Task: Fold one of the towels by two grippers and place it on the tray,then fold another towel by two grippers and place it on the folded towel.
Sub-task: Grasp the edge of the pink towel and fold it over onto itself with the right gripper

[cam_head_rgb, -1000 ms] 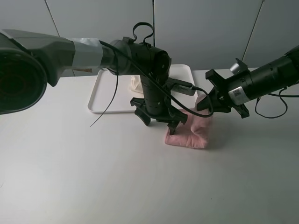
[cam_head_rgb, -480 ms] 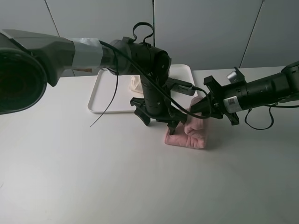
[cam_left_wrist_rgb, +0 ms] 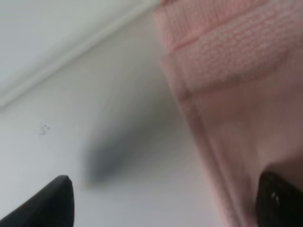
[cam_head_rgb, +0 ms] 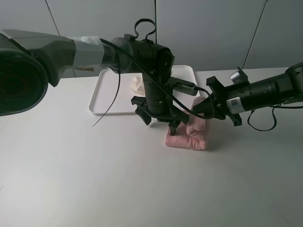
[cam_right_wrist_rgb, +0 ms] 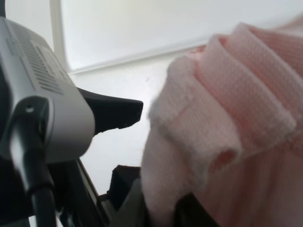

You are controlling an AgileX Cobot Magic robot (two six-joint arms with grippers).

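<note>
Looking at your right tool: closed, pinching raised fold of pink towel on counter; your left tool spread wide, empty, at towel's near edge; cream towel bundled on tray behind

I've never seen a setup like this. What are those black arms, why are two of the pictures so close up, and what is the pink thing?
They are two robot arms, each ending in a gripper. The wide picture comes from a camera mounted high above the white table; the two close-ups come from small cameras on each arm's wrist. The pink thing is a pink towel, bunched on the table. The right gripper is shut on the towel's raised edge. The left gripper stands open over the towel's other side, holding nothing. Behind them lies a white tray with a cream towel on it, mostly hidden by the left arm.
</note>
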